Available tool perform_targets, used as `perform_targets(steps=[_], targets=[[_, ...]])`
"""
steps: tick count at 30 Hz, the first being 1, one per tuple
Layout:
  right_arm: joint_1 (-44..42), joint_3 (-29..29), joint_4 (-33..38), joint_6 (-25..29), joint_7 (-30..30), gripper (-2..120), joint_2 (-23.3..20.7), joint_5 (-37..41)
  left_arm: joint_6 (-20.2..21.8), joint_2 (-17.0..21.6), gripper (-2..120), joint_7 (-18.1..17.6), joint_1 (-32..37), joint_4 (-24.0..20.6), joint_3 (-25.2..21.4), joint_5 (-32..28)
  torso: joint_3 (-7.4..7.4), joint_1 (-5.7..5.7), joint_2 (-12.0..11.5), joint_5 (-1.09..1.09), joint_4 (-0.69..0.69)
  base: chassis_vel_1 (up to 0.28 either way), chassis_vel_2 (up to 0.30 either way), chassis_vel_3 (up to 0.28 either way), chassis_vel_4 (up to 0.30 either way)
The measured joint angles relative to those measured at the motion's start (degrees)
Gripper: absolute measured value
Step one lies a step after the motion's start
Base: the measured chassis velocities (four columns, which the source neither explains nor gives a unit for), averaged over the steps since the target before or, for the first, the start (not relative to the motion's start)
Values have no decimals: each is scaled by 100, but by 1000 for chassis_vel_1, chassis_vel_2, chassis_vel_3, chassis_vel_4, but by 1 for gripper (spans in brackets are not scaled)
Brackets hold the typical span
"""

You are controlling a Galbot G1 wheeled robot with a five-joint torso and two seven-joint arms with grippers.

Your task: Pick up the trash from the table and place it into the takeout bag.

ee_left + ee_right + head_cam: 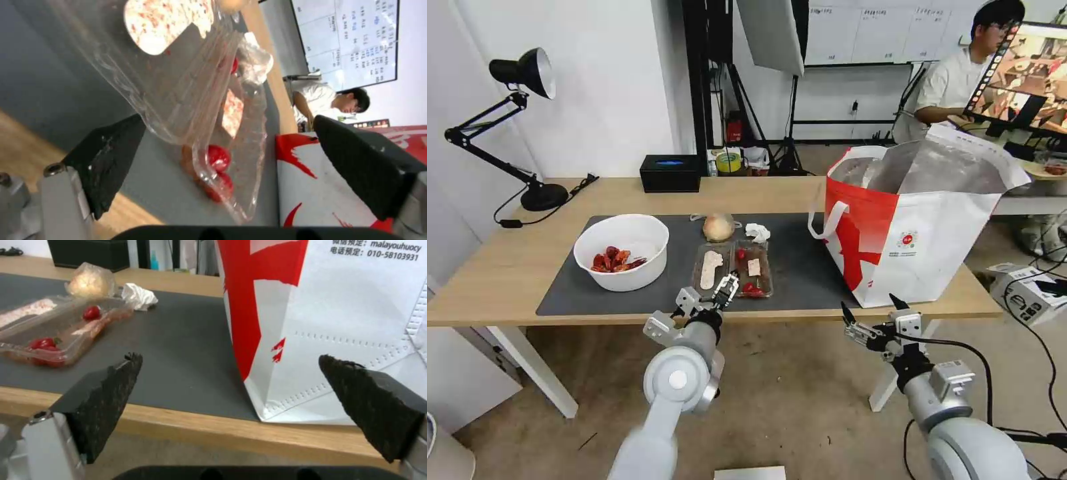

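While the right gripper (868, 313) hangs spread just in front of the near table (507, 267) edge by the takeout bag (934, 247), the head view has the left gripper (725, 288) over the near edge of the clear tray (734, 268), between the white bowl (622, 251) and the bag, with the wrapped ball (718, 227) and tissue (758, 232) behind. Left wrist view: fingers (106, 160) wide apart, tray (191, 93) corner between them, not pinched. Right wrist view: both pads (111, 393) apart, holding nothing, facing the bag (338, 323) and mat (178, 350).
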Motion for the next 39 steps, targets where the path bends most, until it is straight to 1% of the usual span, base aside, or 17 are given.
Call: perform_targets(steps=[3,5,6,7,8,11,20,26,29,31,37,39], targets=[[14,-7,-4,0,-1,100,1,1,-47,7,100,28,-3,-12,-4,-3,0,0,0,0,0,0,0,0,0],[34,-14,-14,-1,-1,100,-2,2,-121,28,100,154,3,-48,-20,-1,0,0,0,0,0,0,0,0,0],[34,-14,-14,-1,-1,100,-2,2,-121,28,100,154,3,-48,-20,-1,0,0,0,0,0,0,0,0,0],[42,-23,-25,-3,-2,100,-5,3,-179,48,100,285,8,-80,-49,6,0,0,0,0,0,0,0,0,0],[42,-23,-25,-3,-2,100,-5,3,-179,48,100,285,8,-80,-49,6,0,0,0,0,0,0,0,0,0],[45,-46,-41,-5,-4,100,-9,3,-231,105,100,477,5,-159,-78,44,0,0,0,0,0,0,0,0,0],[40,-66,-55,-8,-4,100,-10,3,-294,143,100,671,26,-314,-103,65,0,0,0,0,0,0,0,0,0],[35,-60,-55,-9,-4,100,-13,3,-334,84,100,709,-16,-275,-73,61,0,0,0,0,0,0,0,0,0],[8,-40,-44,-10,-5,100,-13,3,-349,15,100,854,-44,-254,-49,48,0,0,0,0,0,0,0,0,0],[1,-36,-42,-10,-4,100,-12,3,-348,-7,100,876,-46,-251,-33,47,0,0,0,0,1,0,0,0,0],[-33,-30,-33,-9,-4,100,31,-6,-335,-83,100,935,-107,-160,147,60,0,0,0,0,0,0,0,0,0],[-60,-24,-22,-4,-4,100,59,-18,-304,-82,100,933,-181,-66,255,67,0,0,0,0,0,0,0,0,0]])
